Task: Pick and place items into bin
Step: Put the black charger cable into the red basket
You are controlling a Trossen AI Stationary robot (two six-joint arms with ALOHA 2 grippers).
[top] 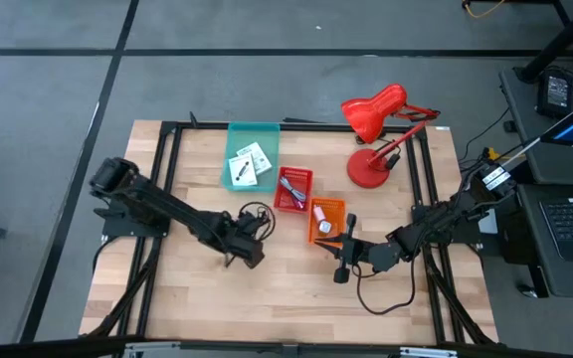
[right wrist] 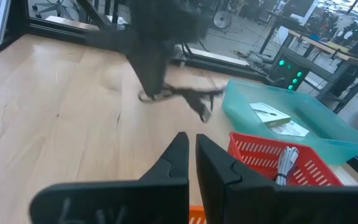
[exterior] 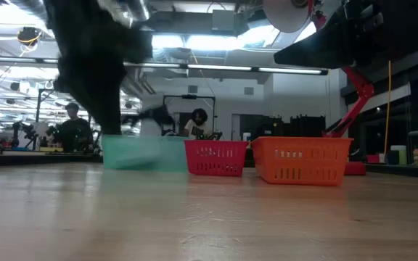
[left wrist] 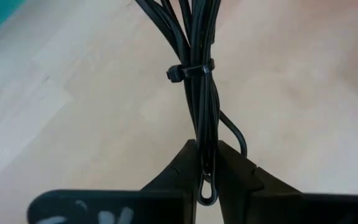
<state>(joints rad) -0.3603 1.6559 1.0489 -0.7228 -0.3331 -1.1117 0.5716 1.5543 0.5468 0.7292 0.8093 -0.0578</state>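
Left gripper (left wrist: 207, 180) clamped on the black cable (left wrist: 197, 68), fingers pinching the zip-tied bundle right at its looped end. Holding low on the bundle so the strands hang together rather than splaying. From above, left gripper (top: 250, 245) sits just short of the red bin (top: 293, 189), with the cable (top: 257, 215) coiled between gripper and bin. Looks lifted clear of the desk (top: 217, 298), though hard to say for sure from above.

Three bins in a row: teal bin (top: 253, 159) beyond the red one, already holding two white cards (top: 249, 165); red bin with a pale cable inside; orange bin (top: 327, 221) on its other side, with a small pink piece (top: 319, 213) inside. Red desk lamp (top: 374, 129) past the orange bin, not part of the job.

Right gripper (right wrist: 192, 163) idle just beside the orange bin, fingers pressed nearly together, gripping nothing. Parked there, likely to stay out of the left arm's path. The black cable (top: 381, 298) looped near the right gripper is the arm's own wiring, not one to pick.

Next call, by judgement: carry the bundle over a bin rim, high enough that the trailing strands clear the wall.
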